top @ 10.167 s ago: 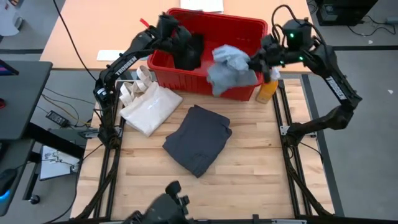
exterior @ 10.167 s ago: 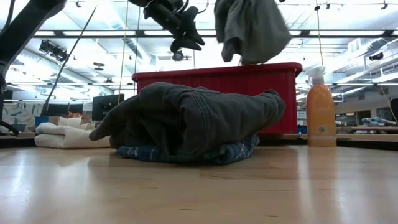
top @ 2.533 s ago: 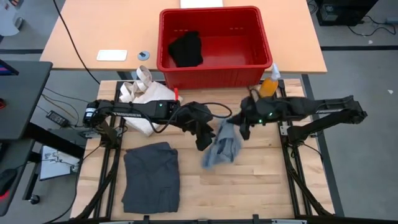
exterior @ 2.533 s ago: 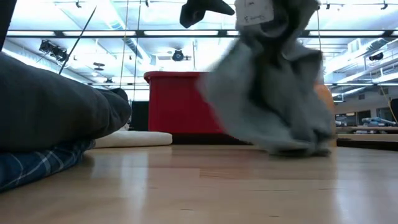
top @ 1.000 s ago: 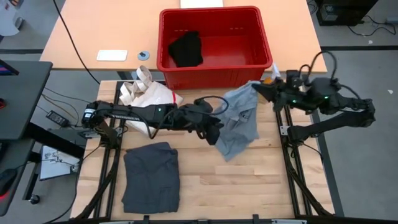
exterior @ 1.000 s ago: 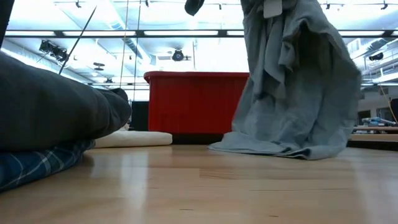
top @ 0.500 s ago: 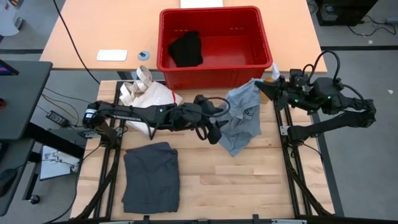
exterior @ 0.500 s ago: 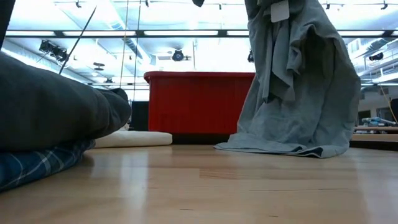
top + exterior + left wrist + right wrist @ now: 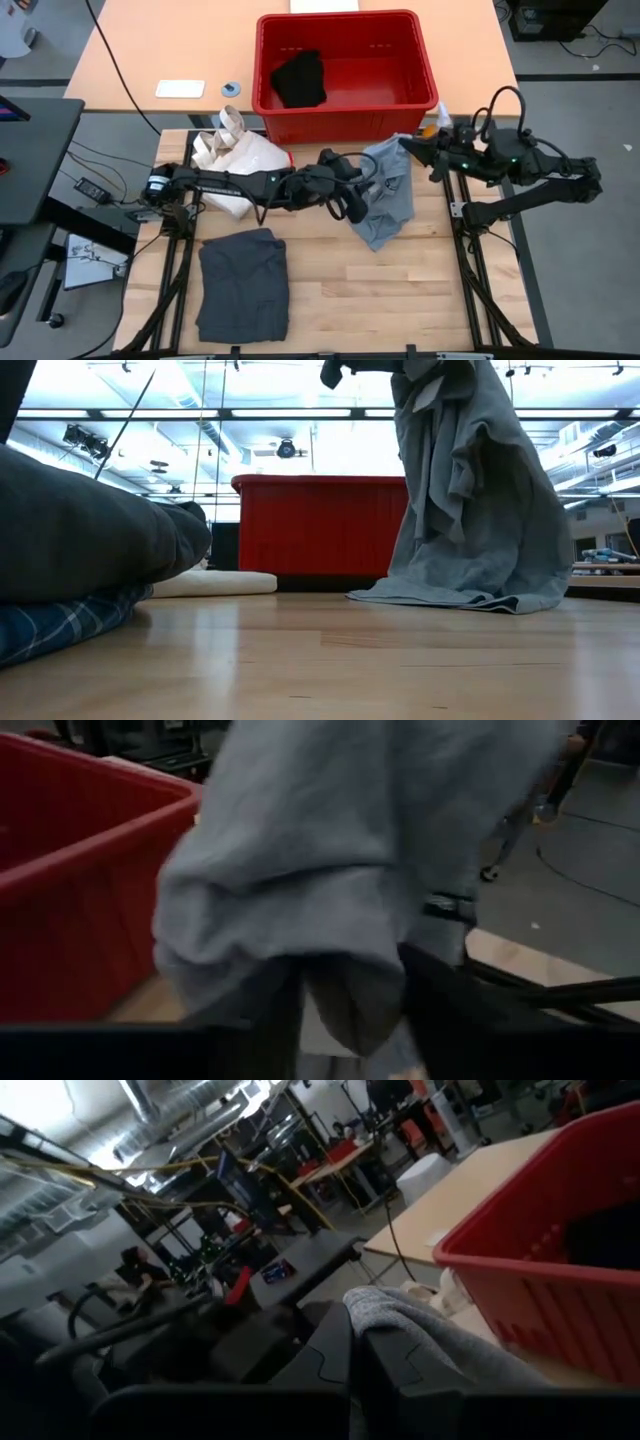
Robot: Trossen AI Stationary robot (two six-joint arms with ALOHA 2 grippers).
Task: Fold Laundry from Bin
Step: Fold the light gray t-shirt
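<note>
light grey piece (image 9: 386,193): held up off table in front of bin (image 9: 345,73), long axis vertical, hem trailing on wood
left gripper (image 9: 355,192): closing on its left edge
right gripper (image 9: 408,148): clamped on top corner

L arm is stretched high across the table from the left edge toward the centre, links nearly flat, cable looped over the wrist. Left gripper (image 9: 352,205) is held raised above the tabletop, fingers (image 9: 440,995) closing on grey cloth. R arm is reached in from the right edge, elbow bent back outward, wrist lit w/ small green lights. Right gripper (image 9: 405,148) is pointed toward the centre, fingers pinched on cloth, also held aloft.
</note>
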